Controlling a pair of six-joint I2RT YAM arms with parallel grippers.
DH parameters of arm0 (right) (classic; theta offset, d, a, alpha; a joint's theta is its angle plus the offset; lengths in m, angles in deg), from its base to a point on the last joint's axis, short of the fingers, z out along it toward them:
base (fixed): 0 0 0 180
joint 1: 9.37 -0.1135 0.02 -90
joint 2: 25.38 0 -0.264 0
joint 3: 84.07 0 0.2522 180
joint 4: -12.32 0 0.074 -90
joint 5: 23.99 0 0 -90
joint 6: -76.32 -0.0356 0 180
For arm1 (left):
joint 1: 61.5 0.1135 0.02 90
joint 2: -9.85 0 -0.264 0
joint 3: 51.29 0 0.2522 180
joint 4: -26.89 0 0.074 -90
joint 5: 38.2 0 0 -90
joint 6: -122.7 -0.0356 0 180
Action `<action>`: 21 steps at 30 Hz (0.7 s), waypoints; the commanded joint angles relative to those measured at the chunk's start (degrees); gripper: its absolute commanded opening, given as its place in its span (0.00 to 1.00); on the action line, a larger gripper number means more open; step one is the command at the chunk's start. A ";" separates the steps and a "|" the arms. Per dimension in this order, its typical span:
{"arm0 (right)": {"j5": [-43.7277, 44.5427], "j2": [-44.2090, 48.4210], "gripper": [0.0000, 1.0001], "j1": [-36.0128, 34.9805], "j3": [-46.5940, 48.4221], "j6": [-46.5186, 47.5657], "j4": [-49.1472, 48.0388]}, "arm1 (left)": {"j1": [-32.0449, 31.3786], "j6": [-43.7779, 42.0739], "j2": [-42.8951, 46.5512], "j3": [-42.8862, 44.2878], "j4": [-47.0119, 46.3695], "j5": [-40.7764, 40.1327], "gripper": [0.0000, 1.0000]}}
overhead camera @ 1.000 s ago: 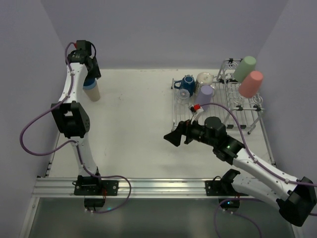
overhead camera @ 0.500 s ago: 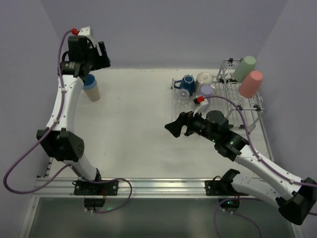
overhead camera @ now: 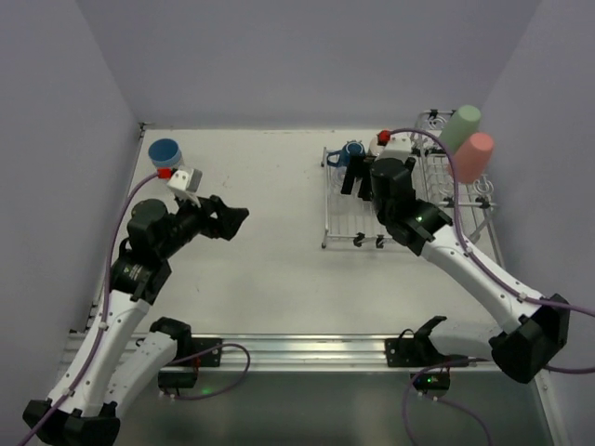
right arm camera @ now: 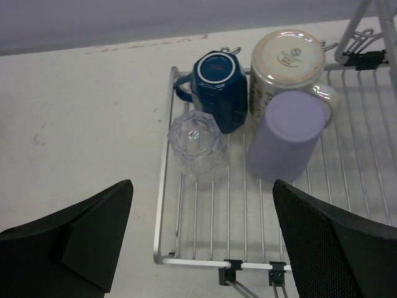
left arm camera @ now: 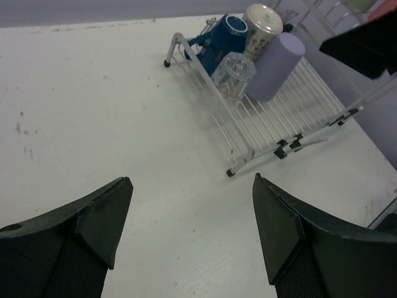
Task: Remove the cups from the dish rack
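My right pincer hung wide apart and empty above the near-left part of the dish rack; my left pincer, also apart and empty, was over the table. Four cups sat bottoms up in the rack's far-left corner: glass, blue mug, white mug, lavender tumbler. The glass I judged slippery and breakable, best pinched gently across its sides; the tumbler light; the mugs heavier. Only the overhead view clearly showed the green tumbler and pink tumbler at the rack's other end, and a blue cup on the table; there my right pincer hid the lavender tumbler.
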 commanded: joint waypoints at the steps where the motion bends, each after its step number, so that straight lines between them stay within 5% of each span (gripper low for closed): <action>1: 12.99 -6.41 0.96 0.19 4.97 0.04 2.04 | 0.01 0.73 6.29 -5.74 -5.04 4.23 0.85; 9: 22.86 -18.90 0.97 2.39 11.30 -6.98 2.84 | -15.17 -4.90 10.87 -8.12 -1.88 -6.05 0.86; 21: 24.18 -26.55 0.99 7.66 15.00 -15.52 8.37 | -26.08 -6.04 12.90 -8.04 0.31 -12.72 0.86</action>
